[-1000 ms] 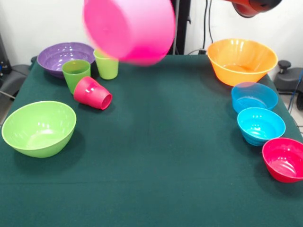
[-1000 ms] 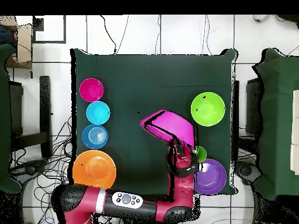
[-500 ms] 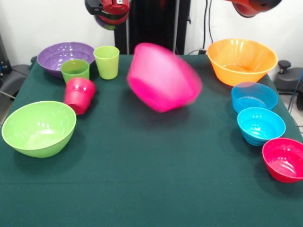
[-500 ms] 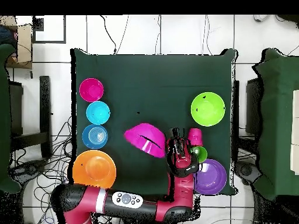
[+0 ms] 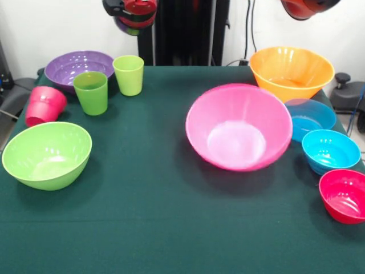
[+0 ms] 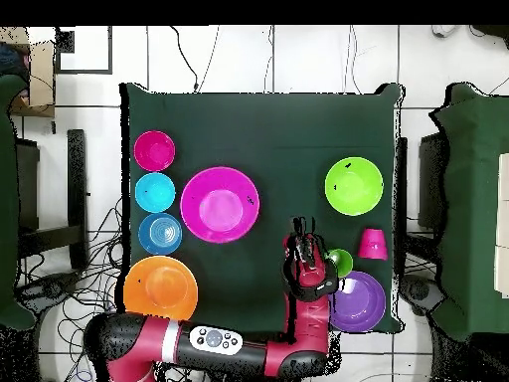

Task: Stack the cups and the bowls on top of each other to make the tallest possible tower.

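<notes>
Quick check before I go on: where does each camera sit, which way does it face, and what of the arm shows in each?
Front view: across the table, facing the robot; only red and black arm parts show at the top edge.
Overhead view: above, looking straight down, base at the bottom; the whole arm shows, gripper near the table's bottom edge.
Both share the pink bowl, upright on the table, turned half round between views.

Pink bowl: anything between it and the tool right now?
Nothing visible. In the overhead view, only bare green cloth lies between the tool and the pink bowl, which sits upright and open. The blue bowl and turquoise bowl crowd its far side.
</notes>
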Action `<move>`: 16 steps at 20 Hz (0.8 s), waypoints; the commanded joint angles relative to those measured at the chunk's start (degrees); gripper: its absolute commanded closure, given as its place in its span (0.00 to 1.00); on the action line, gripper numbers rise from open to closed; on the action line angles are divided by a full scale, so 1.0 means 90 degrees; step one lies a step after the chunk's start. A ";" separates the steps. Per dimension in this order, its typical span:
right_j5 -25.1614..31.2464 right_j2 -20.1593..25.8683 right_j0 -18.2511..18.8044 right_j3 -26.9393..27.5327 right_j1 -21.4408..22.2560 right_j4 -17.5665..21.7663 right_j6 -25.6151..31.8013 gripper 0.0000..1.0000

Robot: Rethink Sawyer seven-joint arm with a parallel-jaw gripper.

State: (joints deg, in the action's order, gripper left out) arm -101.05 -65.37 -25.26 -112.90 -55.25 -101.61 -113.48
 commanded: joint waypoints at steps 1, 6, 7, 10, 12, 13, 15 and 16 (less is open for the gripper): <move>-0.0113 0.0669 0.0160 0.1073 -0.0096 0.0560 0.0692 0.00; 0.0167 0.0353 0.0265 0.0916 -0.0090 0.1254 0.0165 0.00; 0.0235 0.0262 0.0287 0.0866 -0.0087 0.1461 0.0026 0.00; 0.0389 -0.0002 0.0360 0.0765 -0.0005 0.2206 -0.0633 0.00; 0.0489 -0.0184 0.0396 0.0692 0.0096 0.2800 -0.1114 0.00; 0.0529 -0.0235 0.0401 0.0694 0.0180 0.3097 -0.1290 0.00; 0.0602 -0.0301 0.0428 0.0768 0.0370 0.3714 -0.1601 0.00; 0.0648 -0.0258 0.0416 0.0847 0.0454 0.3926 -0.1701 0.00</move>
State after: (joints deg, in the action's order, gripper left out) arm -101.05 -69.28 -22.56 -112.98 -53.55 -80.12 -114.37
